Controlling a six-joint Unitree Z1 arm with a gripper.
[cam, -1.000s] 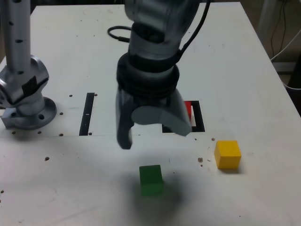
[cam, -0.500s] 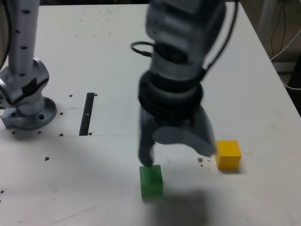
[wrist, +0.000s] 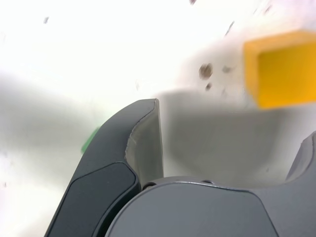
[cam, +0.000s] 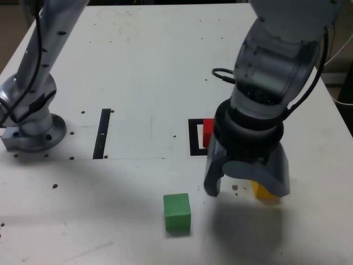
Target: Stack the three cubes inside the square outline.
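In the exterior view my gripper (cam: 245, 186) hangs open, low over the table, with nothing between its fingers. The yellow cube (cam: 265, 192) sits just behind its right-hand finger and is mostly hidden by it. In the wrist view the yellow cube (wrist: 284, 69) lies ahead of the open gripper (wrist: 229, 133), off to one side of the gap. The green cube (cam: 177, 211) rests alone on the table at the exterior view's left of the gripper; only a sliver of the green cube (wrist: 89, 140) shows in the wrist view. The red cube (cam: 208, 132) stands in the square outline (cam: 193, 138), partly hidden by my arm.
A thin black strip (cam: 102, 133) lies flat at the exterior view's left. The arm's metal base (cam: 30, 124) stands at the far left edge. A black cable (cam: 220, 74) loops beside the arm. Small dark specks (cam: 235, 187) dot the white table.
The gripper has swung to the exterior view's right, from over the green cube to the yellow cube. The red cube and outline, hidden half a second ago, show again.
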